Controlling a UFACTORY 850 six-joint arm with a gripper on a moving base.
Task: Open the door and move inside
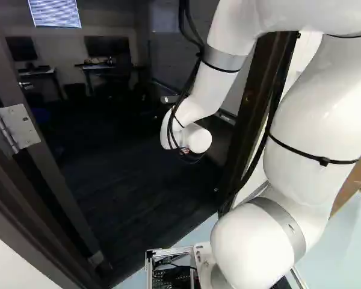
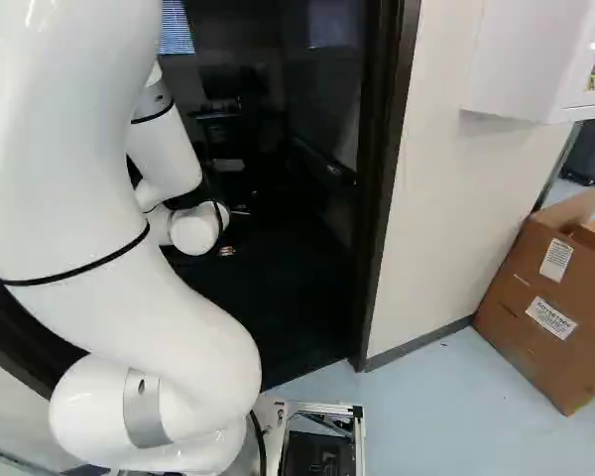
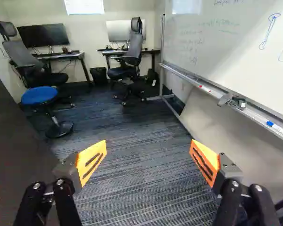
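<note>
Dark brown door [image 3: 16,155], and it's open, folks, at the left of the left base view, its silver metal hinge [image 1: 24,125] showing at the edge! Over right of centre there stands the dark brown door frame [image 1: 256,102], and our white jointed arm [image 1: 209,87] is reaching through the gap. Out front, our black gripper [image 3: 148,147] has its orange pads [image 3: 90,161] wide apart, nothing between them. Beyond lie dark striped carpet [image 3: 141,162], a round blue stool [image 3: 40,95] and a whiteboard [image 3: 231,52]. Opening looks done; we judge it's time for the move inside. We need a slow, straight drive off the pale blue floor [image 2: 426,416], keeping arm and base clear of frame and door.
</note>
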